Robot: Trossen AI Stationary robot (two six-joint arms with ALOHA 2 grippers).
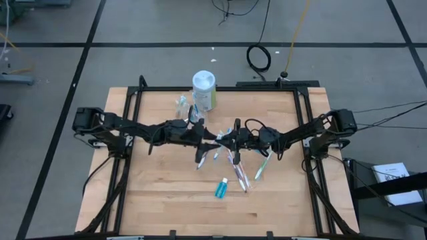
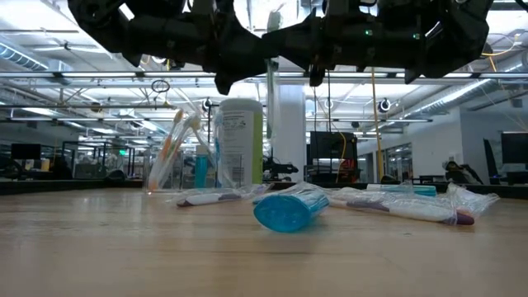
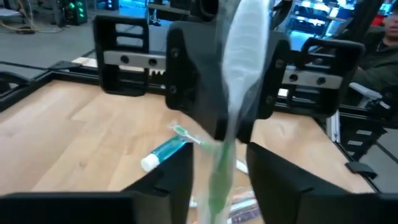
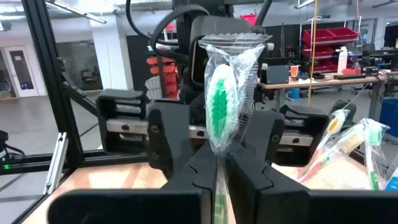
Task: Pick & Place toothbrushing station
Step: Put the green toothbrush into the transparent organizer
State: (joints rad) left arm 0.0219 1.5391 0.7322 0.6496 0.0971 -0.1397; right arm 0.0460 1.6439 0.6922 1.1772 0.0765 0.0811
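A wrapped toothbrush [image 4: 221,106] with green bristles stands upright in the air over the table's middle, my right gripper [image 4: 221,177] shut on it. My left gripper [image 3: 221,186] faces it from the table's left, open, one finger on either side of the green handle [image 3: 217,177], with a gap showing. The clear cup [image 1: 181,105] with several toothbrushes [image 2: 177,148] stands at the far middle. More wrapped toothbrushes [image 1: 237,165] and a teal tube [image 1: 221,189] lie flat on the wood. My right gripper pinches the wrapped toothbrush's handle just below the head [image 4: 219,152] between its two fingers, through the clear wrapper. The fingers come about level from the table's right and lie across the brush. The brush stands upright, head up, lifted clear of the table.
A white-capped canister with a green label [image 1: 204,90] stands next to the cup at the far edge. A black frame [image 1: 307,133] runs along the table's left, right and far sides. Bare wood [image 1: 160,193] lies near the front.
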